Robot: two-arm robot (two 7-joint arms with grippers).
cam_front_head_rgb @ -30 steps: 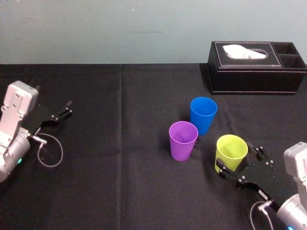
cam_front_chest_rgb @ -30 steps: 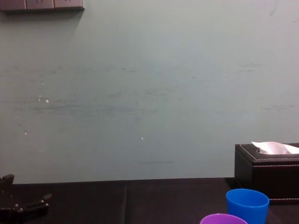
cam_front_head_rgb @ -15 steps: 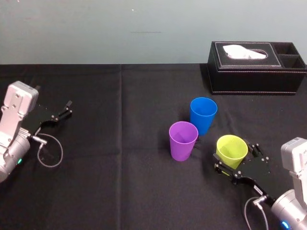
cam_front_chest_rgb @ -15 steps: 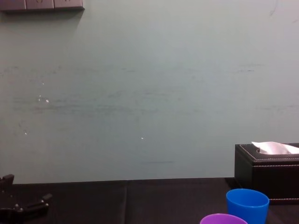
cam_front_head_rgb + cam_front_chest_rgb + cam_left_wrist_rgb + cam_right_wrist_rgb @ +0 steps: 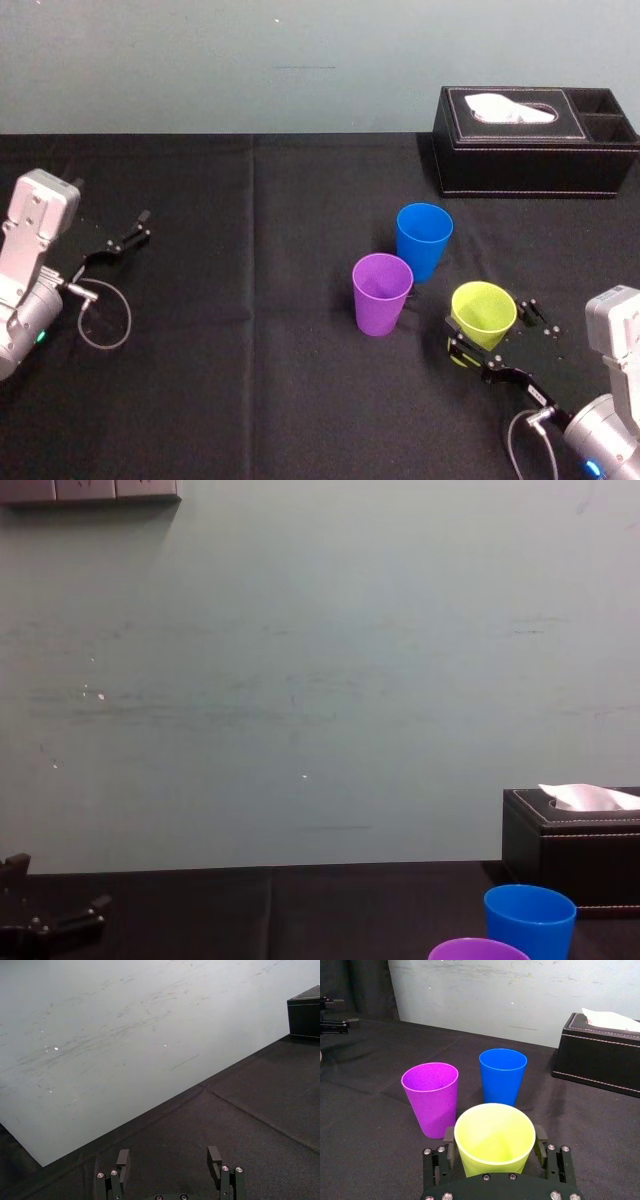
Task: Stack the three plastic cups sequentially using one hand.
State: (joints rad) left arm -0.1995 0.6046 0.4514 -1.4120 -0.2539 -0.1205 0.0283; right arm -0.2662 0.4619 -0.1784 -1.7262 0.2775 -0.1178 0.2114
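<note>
Three plastic cups stand close together right of the table's middle: a blue cup (image 5: 423,240) (image 5: 502,1075) (image 5: 529,920) farthest back, a purple cup (image 5: 381,292) (image 5: 431,1097) (image 5: 478,949) to its front left, and a yellow-green cup (image 5: 483,312) (image 5: 494,1137) to the front right. My right gripper (image 5: 492,330) (image 5: 494,1142) reaches around the yellow-green cup, one finger at each side of its wall, and the cup stands upright on the cloth. At the far left, my left gripper (image 5: 135,232) (image 5: 168,1160) (image 5: 50,915) is parked open and holds nothing.
A black tissue box (image 5: 535,140) (image 5: 600,1060) (image 5: 570,845) with white tissue stands at the back right, behind the cups. A black cloth (image 5: 250,380) covers the table. A loose cable loop (image 5: 105,320) lies by the left arm.
My right gripper has slid forward around the yellow-green cup and its fingers have just started to close in on the cup's sides. The cups and the left arm have not moved.
</note>
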